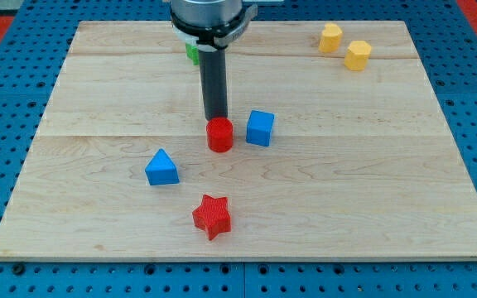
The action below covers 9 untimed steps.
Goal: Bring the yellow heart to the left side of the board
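Note:
Two yellow blocks sit close together at the view's top right, one (330, 37) and the other (357, 55) just to its lower right. I cannot tell which of them is the heart. My tip (216, 119) is near the middle of the board, right at the top edge of a red cylinder (219, 135), touching it or nearly so. The tip is far to the left of and below both yellow blocks.
A blue cube (259, 127) sits just right of the red cylinder. A blue triangle (161, 168) lies lower left and a red star (212, 216) near the bottom. A green block (191, 54) is half hidden behind the rod. The wooden board (404, 182) lies on a blue pegboard.

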Motion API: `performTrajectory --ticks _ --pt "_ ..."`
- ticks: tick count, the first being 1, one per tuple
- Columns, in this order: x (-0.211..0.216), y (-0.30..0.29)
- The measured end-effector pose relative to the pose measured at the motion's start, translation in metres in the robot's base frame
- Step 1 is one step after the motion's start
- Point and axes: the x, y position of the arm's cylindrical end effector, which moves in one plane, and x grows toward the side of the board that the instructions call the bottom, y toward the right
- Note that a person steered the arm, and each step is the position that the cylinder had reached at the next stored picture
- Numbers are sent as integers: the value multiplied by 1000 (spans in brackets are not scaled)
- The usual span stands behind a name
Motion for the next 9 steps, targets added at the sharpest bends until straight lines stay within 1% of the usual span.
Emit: performTrajectory --ticks 3,4,5,6,8,9 --pt "84 0" --pt "89 0" --pt "63 0" --pt "62 11" --pt "60 11" --pt "31 11"
